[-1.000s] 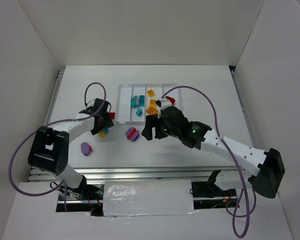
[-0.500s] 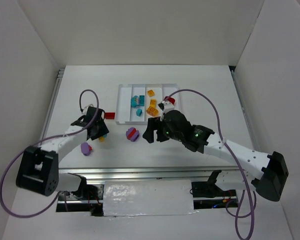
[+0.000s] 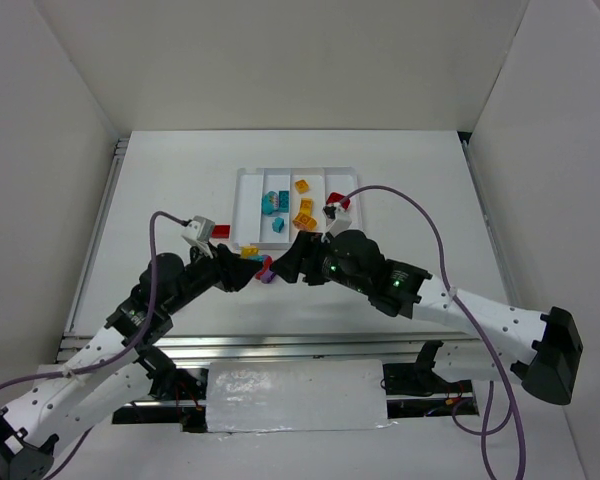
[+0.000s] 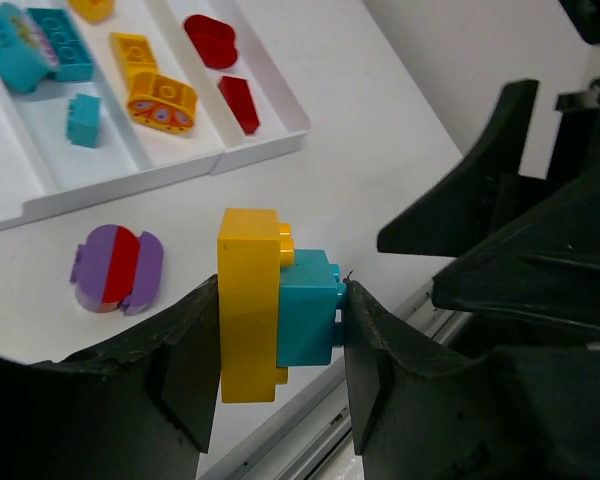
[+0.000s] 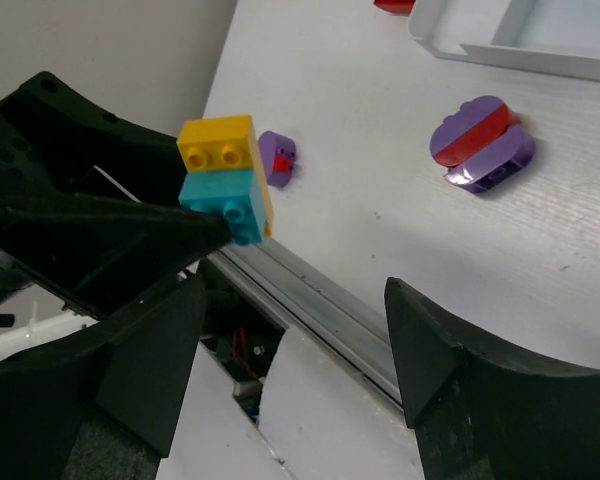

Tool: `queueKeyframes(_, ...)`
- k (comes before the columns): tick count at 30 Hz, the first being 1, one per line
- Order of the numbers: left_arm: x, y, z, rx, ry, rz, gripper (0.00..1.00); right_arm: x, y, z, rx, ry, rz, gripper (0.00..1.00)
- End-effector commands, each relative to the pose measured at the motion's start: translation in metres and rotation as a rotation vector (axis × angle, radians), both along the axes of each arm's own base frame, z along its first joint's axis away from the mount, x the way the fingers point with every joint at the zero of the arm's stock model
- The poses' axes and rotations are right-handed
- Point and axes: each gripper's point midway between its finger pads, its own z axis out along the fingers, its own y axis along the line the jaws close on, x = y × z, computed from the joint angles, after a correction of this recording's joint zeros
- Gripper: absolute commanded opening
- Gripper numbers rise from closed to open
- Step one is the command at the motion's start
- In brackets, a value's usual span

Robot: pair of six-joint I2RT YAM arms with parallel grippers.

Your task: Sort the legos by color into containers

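Observation:
My left gripper is shut on a yellow brick with a teal brick stuck to it, held above the table in front of the white tray. From above, that gripper sits just left of my right gripper, whose jaws stand open and empty. The right wrist view shows the held pair up and left of the right gripper. A round purple-and-red piece lies on the table. The tray's compartments hold teal bricks, orange bricks and red pieces.
A small red brick lies just left of the tray. A small purple piece with a red bit rests near the table's front edge. The metal rail runs along that edge below both grippers.
The left gripper has shut on the yellow-and-teal pair, lifted it and swung right toward the centre. The right gripper has shifted slightly nearer and stays open.

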Motion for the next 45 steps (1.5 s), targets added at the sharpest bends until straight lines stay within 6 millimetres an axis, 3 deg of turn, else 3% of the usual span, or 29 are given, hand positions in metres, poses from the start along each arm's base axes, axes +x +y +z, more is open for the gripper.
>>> queueKeyframes(1, -0.015, -0.022, 0.023, -0.036, -0.158, -0.165, 0.00, 0.005, 0.015, 0.035, 0.117, -0.033, -0.033, 0.79)
queueKeyframes(8, -0.036, -0.036, 0.020, -0.001, -0.239, -0.297, 0.00, 0.000, 0.025, 0.040, 0.116, -0.019, -0.019, 0.77)
queueKeyframes(15, -0.047, -0.035, 0.028, 0.032, -0.341, -0.337, 0.00, -0.009, 0.041, 0.017, -0.029, 0.033, 0.043, 0.74)
queueKeyframes(18, -0.045, -0.032, 0.028, 0.034, -0.351, -0.313, 0.00, -0.020, 0.046, 0.017, -0.019, 0.036, 0.107, 0.70)
queueKeyframes(21, -0.048, -0.035, 0.031, 0.023, -0.360, -0.333, 0.02, -0.025, 0.050, 0.013, -0.027, 0.043, 0.146, 0.56)
queueKeyframes(22, -0.048, -0.035, 0.031, 0.020, -0.361, -0.336, 0.06, -0.026, 0.051, 0.011, -0.030, 0.044, 0.152, 0.41)
queueKeyframes(23, -0.049, -0.036, 0.031, 0.016, -0.362, -0.344, 0.09, -0.029, 0.053, 0.010, -0.028, 0.050, 0.172, 0.35)
queueKeyframes(24, -0.049, -0.037, 0.032, 0.013, -0.362, -0.341, 0.11, -0.029, 0.054, 0.010, -0.025, 0.047, 0.174, 0.12)
queueKeyframes(25, -0.048, -0.037, 0.031, 0.016, -0.358, -0.337, 0.17, -0.033, 0.056, 0.010, -0.015, 0.051, 0.198, 0.07)
queueKeyframes(26, -0.046, -0.035, 0.029, 0.021, -0.353, -0.321, 0.21, -0.037, 0.058, 0.012, 0.006, 0.048, 0.221, 0.06)
queueKeyframes(28, -0.043, -0.034, 0.028, 0.028, -0.340, -0.304, 0.37, -0.040, 0.064, 0.022, 0.054, 0.006, 0.265, 0.04)
queueKeyframes(30, -0.041, -0.032, 0.029, 0.028, -0.331, -0.284, 0.54, -0.051, 0.064, 0.019, 0.072, -0.022, 0.334, 0.00)
queueKeyframes(31, -0.040, -0.031, 0.028, 0.027, -0.318, -0.273, 0.78, -0.048, 0.067, 0.029, 0.116, -0.064, 0.338, 0.00)
queueKeyframes(32, -0.039, -0.031, 0.029, 0.017, -0.303, -0.264, 0.93, -0.049, 0.064, 0.025, 0.115, -0.074, 0.343, 0.00)
queueKeyframes(33, -0.039, -0.031, 0.033, 0.010, -0.302, -0.263, 1.00, -0.049, 0.063, 0.025, 0.112, -0.106, 0.357, 0.00)
queueKeyframes(35, -0.042, -0.033, 0.036, -0.003, -0.260, -0.275, 1.00, -0.041, 0.056, 0.029, 0.113, -0.192, 0.364, 0.00)
queueKeyframes(36, -0.042, -0.035, 0.049, -0.019, -0.250, -0.280, 0.99, -0.037, 0.052, 0.029, 0.108, -0.224, 0.363, 0.00)
queueKeyframes(37, -0.046, -0.036, 0.044, -0.004, -0.187, -0.296, 0.99, -0.035, 0.047, 0.026, 0.102, -0.249, 0.374, 0.00)
queueKeyframes(38, -0.048, -0.038, 0.069, -0.032, -0.176, -0.302, 1.00, -0.021, 0.033, 0.035, 0.102, -0.305, 0.348, 0.00)
queueKeyframes(39, -0.049, -0.042, 0.063, -0.003, -0.115, -0.321, 1.00, -0.015, 0.024, 0.036, 0.105, -0.321, 0.339, 0.00)
queueKeyframes(41, -0.064, -0.045, 0.059, 0.033, -0.038, -0.400, 1.00, -0.028, 0.008, 0.047, 0.162, -0.402, 0.446, 0.00)
queueKeyframes(42, -0.068, -0.047, 0.069, 0.031, -0.040, -0.432, 1.00, -0.026, -0.002, 0.051, 0.173, -0.445, 0.468, 0.00)
queueKeyframes(43, -0.081, -0.051, 0.070, 0.024, -0.028, -0.508, 1.00, -0.051, -0.007, 0.057, 0.213, -0.499, 0.591, 0.00)
queueKeyframes(45, -0.096, -0.056, 0.073, 0.008, -0.037, -0.608, 0.99, -0.068, -0.012, 0.062, 0.209, -0.590, 0.689, 0.00)
